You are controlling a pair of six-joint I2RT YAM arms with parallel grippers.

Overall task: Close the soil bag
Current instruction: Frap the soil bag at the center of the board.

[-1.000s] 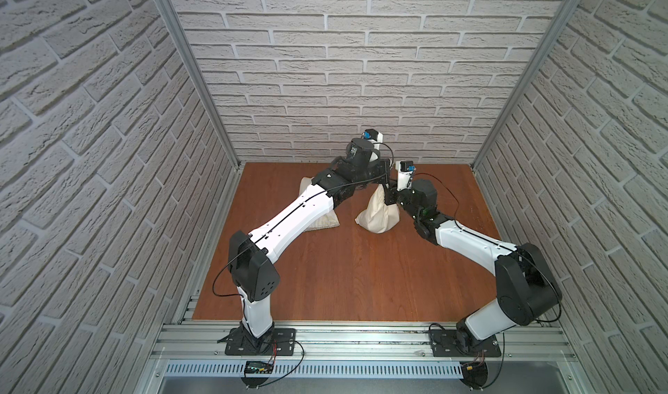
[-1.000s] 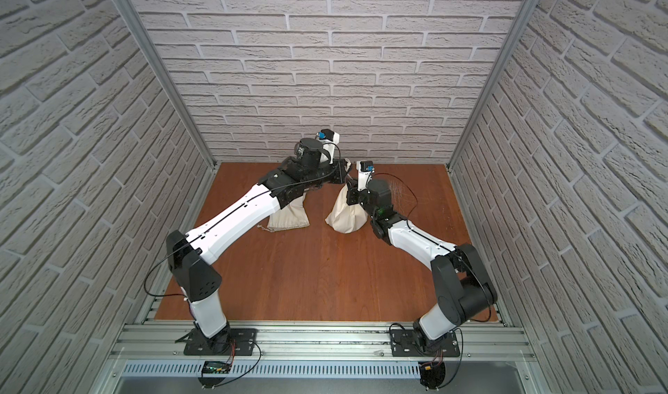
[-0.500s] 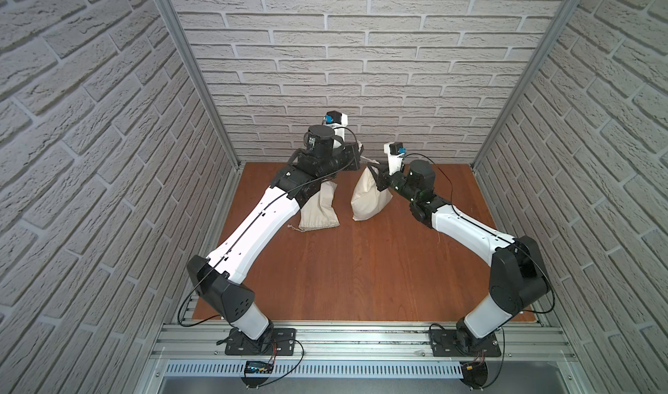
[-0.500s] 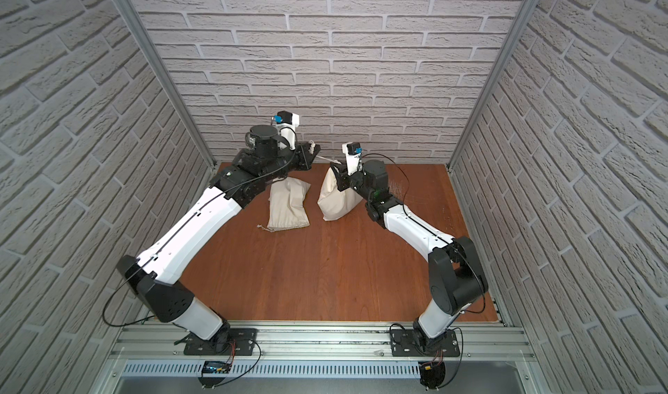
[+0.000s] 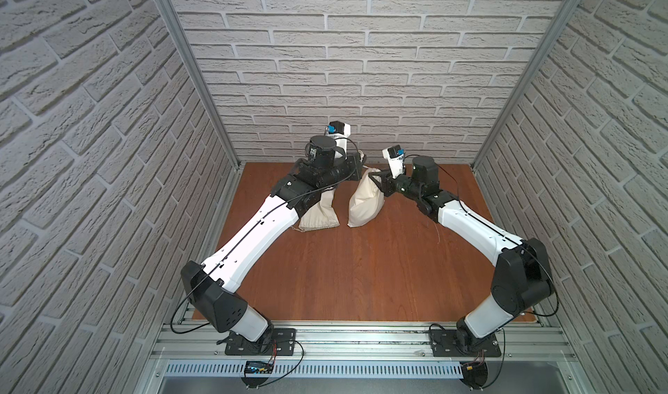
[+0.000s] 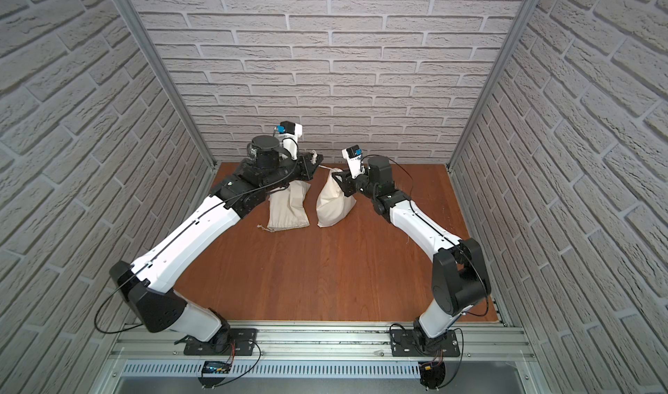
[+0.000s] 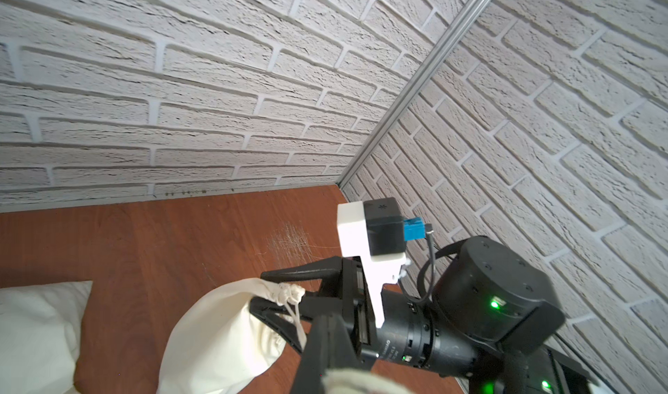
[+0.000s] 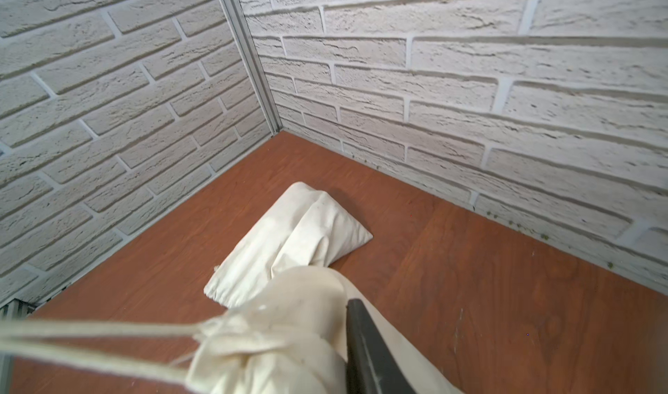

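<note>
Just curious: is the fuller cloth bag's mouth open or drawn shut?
Drawn shut: the soil bag is gathered tight at the neck, with its drawstring pulled taut.

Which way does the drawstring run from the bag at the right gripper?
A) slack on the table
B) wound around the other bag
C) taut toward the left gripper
C: the drawstring stretches taut from the cinched neck of the soil bag toward the left gripper, clear of the flat second bag.

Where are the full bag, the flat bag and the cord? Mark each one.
full bag (image 5: 363, 204), in a top view, on its belly
flat bag (image 5: 321, 213), in a top view, on its uncovered end
cord (image 8: 108, 329), in the right wrist view, on a taut strand
</note>
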